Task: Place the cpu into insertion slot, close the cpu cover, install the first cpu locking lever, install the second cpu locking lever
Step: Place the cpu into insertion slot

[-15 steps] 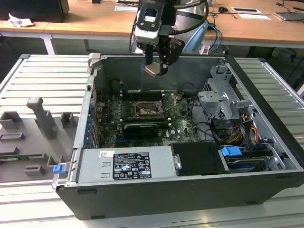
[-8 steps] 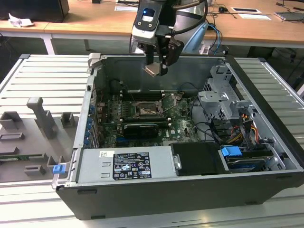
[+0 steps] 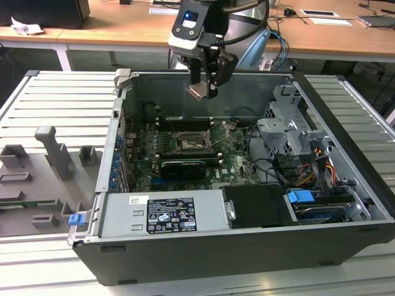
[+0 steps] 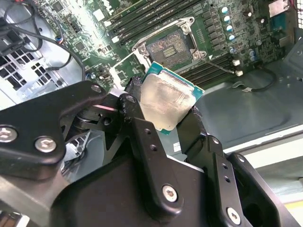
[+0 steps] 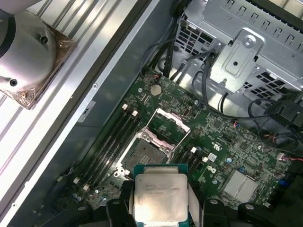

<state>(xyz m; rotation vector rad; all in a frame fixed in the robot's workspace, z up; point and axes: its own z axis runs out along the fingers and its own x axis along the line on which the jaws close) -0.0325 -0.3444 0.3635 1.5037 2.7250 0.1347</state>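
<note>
My gripper (image 3: 202, 86) hangs above the open computer case, shut on the cpu (image 3: 199, 92), a flat square chip with a pale metal top. Both wrist views show the cpu (image 4: 166, 100) (image 5: 160, 197) clamped by its edges between the black fingers (image 4: 134, 111). The insertion slot (image 3: 188, 143) (image 4: 171, 47) (image 5: 144, 153) lies bare on the green motherboard, below the chip and a little off to one side. The cpu cover (image 5: 166, 126) (image 4: 122, 67) stands swung open at the slot's edge. A thin locking lever (image 4: 222, 64) sticks out beside the slot.
Memory slots (image 5: 111, 137) run alongside the socket. A long black card (image 3: 182, 166) sits in front of it, and a grey power supply (image 3: 160, 213) lies nearer still. The drive cage (image 3: 290, 123) and cables crowd the exterior view's right. Grey fixtures (image 3: 52, 160) stand outside the case.
</note>
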